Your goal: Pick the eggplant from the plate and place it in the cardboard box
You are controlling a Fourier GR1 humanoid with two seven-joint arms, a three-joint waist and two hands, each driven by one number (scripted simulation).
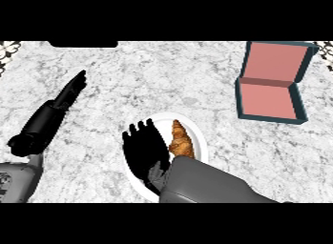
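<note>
A white plate (pixel 201 145) lies near the counter's front centre. On it rests a long, tapered orange-brown item (pixel 180 141), its pointed end away from me; it looks more like a pastry than an eggplant. My right hand (pixel 145 145) hovers over the plate's left half, right beside the item, open with fingers straight and pointing away. It hides much of the plate. Whether it touches the item I cannot tell. The open box (pixel 271 97), pink inside with dark teal walls, sits at the far right. My left hand (pixel 71 89) rests open at the left.
A dark object (pixel 83 44) shows at the counter's far edge, upper left. Patterned tiles border the top corners. Bare marble counter (pixel 218 76) lies between the plate and the box.
</note>
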